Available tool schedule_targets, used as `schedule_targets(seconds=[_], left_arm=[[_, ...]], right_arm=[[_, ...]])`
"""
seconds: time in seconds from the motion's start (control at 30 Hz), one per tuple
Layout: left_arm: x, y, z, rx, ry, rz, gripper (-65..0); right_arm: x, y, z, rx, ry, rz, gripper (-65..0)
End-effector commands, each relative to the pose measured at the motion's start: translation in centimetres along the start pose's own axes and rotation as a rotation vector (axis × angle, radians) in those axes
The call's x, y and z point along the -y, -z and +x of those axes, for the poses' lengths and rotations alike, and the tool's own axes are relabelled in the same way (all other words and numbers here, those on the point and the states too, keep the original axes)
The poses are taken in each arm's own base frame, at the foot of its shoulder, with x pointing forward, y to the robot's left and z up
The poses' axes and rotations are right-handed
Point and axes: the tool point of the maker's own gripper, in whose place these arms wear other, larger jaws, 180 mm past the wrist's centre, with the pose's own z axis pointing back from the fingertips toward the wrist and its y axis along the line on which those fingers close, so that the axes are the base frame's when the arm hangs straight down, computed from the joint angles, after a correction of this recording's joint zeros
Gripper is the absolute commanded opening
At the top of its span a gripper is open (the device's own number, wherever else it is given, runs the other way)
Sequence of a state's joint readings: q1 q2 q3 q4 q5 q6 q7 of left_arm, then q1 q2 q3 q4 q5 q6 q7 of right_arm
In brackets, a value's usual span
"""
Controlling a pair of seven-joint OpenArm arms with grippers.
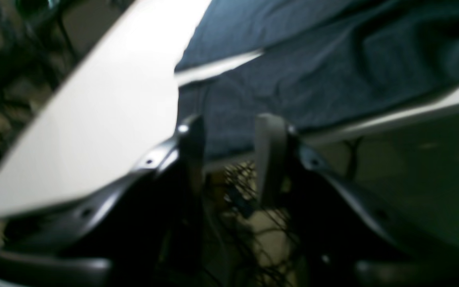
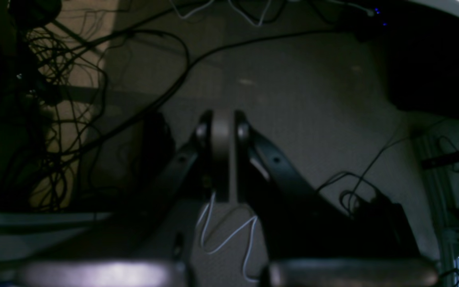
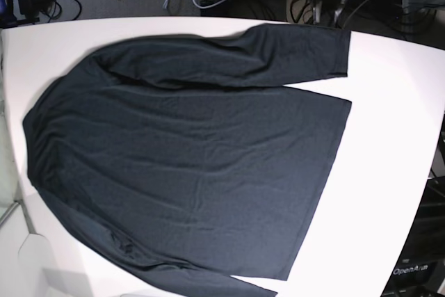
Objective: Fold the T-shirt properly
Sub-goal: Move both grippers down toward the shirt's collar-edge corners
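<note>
- The left tool hangs at the desk's near edge, its fingers spread apart with nothing between them.
- Just beyond those fingers, the T-shirt drapes to the desk's rim.
- The right tool hovers over the floor among loose cables, its fingers pressed together on nothing.
- In the base view, the T-shirt lies spread flat over most of the white desk, one sleeve folded along the far edge.
</note>
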State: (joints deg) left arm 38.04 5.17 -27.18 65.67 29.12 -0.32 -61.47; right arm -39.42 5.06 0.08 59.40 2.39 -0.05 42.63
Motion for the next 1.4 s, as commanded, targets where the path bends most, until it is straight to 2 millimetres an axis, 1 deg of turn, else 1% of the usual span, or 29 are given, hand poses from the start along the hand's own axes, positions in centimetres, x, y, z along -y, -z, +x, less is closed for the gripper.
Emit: schedule_targets(seconds=[0.0, 0.13, 0.2, 0.3, 0.43, 0.57, 0.67, 0.7, 0.77, 0.83, 0.87, 0.93, 1.07, 1.17, 1.23, 1.27, 1.37], left_arm=[[-0.5, 0.2, 1.0, 0.039, 0.029, 0.011, -41.6], [-0.4, 0.8, 1.0, 0.027, 0.122, -0.007, -41.3], [-1.0, 1.3, 1.0, 0.029, 0.173, -0.016, -41.3], [-1.2, 1.4, 0.7, 0.018, 0.249, -0.060, -41.2], [-1.0, 1.7, 1.2, 0.032, 0.301, -0.100, -41.2], [-0.8, 2.1, 1.8, 0.048, 0.354, -0.139, -41.2], [-0.1, 2.1, 1.6, 0.044, 0.388, -0.187, -41.1], [0.2, 2.0, 1.4, 0.040, 0.398, -0.203, -40.0], [0.0, 1.9, 1.1, 0.027, 0.422, -0.215, -35.4], [-0.3, 2.5, 1.0, 0.030, 0.459, -0.224, -30.7], [-0.5, 2.6, 0.8, 0.024, 0.473, -0.228, -29.9], [-0.5, 2.5, 0.6, 0.016, 0.492, -0.242, -29.7], [-0.9, 3.0, 0.2, 0.005, 0.527, -0.251, -29.6], [-0.6, 3.2, 0.0, 0.001, 0.550, -0.281, -29.6], [-0.5, 3.1, -0.1, -0.002, 0.555, -0.288, -29.6], [-0.5, 3.1, -0.2, -0.002, 0.556, -0.289, -29.6], [-0.5, 3.1, -0.2, -0.002, 0.556, -0.289, -29.6]], right_arm=[[0.4, -0.5, 0.3, 0.018, -0.004, -0.008, -63.1], [0.4, -0.5, 0.3, 0.018, -0.002, -0.009, -63.1], [0.4, -0.5, 0.3, 0.019, -0.002, -0.009, -63.1], [0.4, -0.4, 0.6, 0.025, -0.002, -0.008, -63.1], [0.3, 0.4, 2.8, 0.082, -0.003, -0.005, -62.9], [0.2, 1.1, 3.3, 0.056, -0.005, 0.000, -63.1], [0.1, 1.3, 4.0, 0.067, -0.004, 0.001, -63.1], [0.1, 1.4, 4.4, 0.076, -0.004, 0.001, -63.1], [0.1, 1.2, 4.9, 0.087, -0.004, 0.003, -63.1], [0.1, 1.3, 6.2, 0.119, -0.005, 0.004, -62.9], [0.4, 1.3, 6.4, 0.120, -0.007, -0.003, -62.9], [0.8, 1.3, 6.9, 0.111, -0.010, -0.012, -62.9], [0.7, 1.6, 8.5, 0.122, -0.010, -0.010, -63.1], [0.7, 1.8, 9.4, 0.131, -0.010, -0.008, -63.1], [0.6, 1.7, 9.5, 0.134, -0.009, -0.008, -63.1], [0.6, 1.5, 9.3, 0.126, -0.009, -0.008, -63.1], [1.5, 0.9, 9.0, 0.120, -0.013, -0.032, -63.1]])
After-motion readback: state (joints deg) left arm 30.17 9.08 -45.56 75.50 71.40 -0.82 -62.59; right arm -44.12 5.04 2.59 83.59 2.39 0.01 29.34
